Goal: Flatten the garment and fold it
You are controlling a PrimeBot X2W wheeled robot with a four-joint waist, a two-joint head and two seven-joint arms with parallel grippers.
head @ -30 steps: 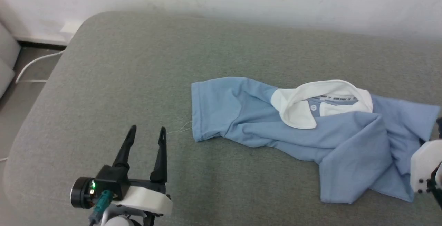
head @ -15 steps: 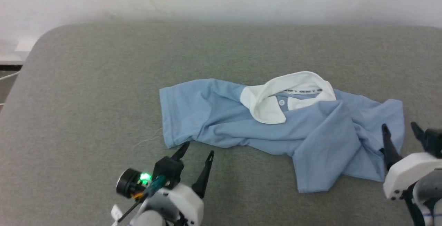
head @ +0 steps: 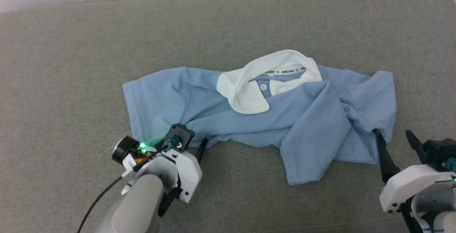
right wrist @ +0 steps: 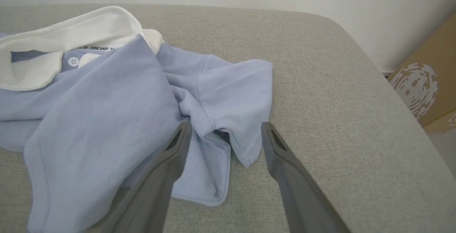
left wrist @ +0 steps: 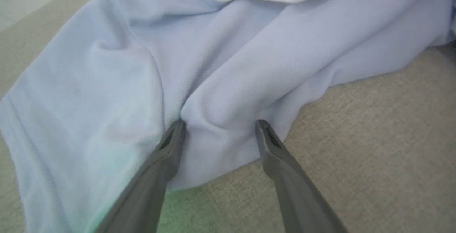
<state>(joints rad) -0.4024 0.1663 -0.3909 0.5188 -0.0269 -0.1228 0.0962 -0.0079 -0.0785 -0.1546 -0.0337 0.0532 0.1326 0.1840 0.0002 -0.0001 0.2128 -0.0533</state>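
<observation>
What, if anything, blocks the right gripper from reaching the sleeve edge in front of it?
Probably nothing, so yes. The right gripper is open, jaws above and short of the bunched sleeve edge of the garment, which lies uncovered on the grey cushion. Closing now would catch no fabric.

left hand (head: 190,139): white shell (head: 187,170), green light (head: 143,146) is glowing beside a black round module (head: 121,153) | black cable (head: 96,201) is trailing along the grey forearm (head: 135,208) | right hand (head: 392,132): white casing (head: 409,183) is showing dark screws (head: 392,210), teal connector (head: 451,162) is sticking out | fingers (right wrist: 288,176) are tapering, dark grey
</observation>
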